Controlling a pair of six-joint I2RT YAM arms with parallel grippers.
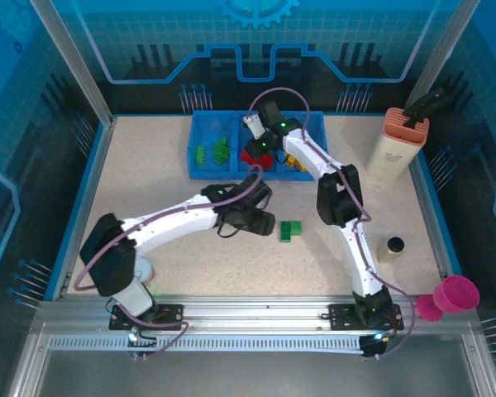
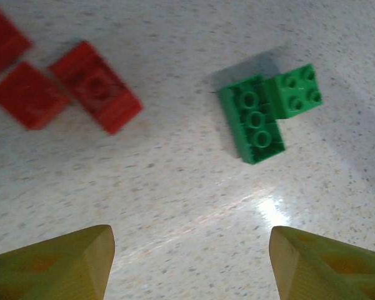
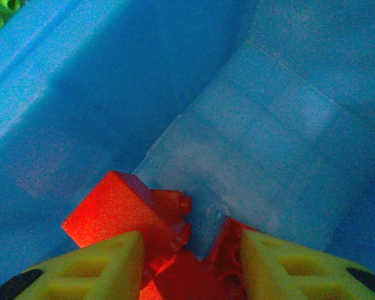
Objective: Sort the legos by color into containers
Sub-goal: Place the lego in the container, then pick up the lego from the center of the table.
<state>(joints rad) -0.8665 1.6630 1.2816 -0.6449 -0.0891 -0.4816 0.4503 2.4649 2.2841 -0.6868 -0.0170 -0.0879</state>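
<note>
The blue tray [image 1: 200, 124] stands at the back of the table. Green legos [image 1: 212, 152] lie in its left compartment and yellow ones [image 1: 296, 166] in its right. My right gripper [image 3: 192, 259] is down in the middle compartment [image 3: 281, 137], its fingers opening over a red lego [image 3: 175, 275]. More red legos [image 3: 122, 206] lean against it. My left gripper [image 2: 190, 256] hovers open over bare table. Two joined green legos [image 2: 262, 112] lie ahead of it, and several red legos [image 2: 94, 84] lie ahead to the left.
A tall beige-and-salmon holder [image 1: 397, 145] stands at the back right. A small dark-topped cylinder [image 1: 393, 247] sits near the right edge. A pink cup [image 1: 455, 295] hangs off the front right corner. The table's left half is partly under my left arm.
</note>
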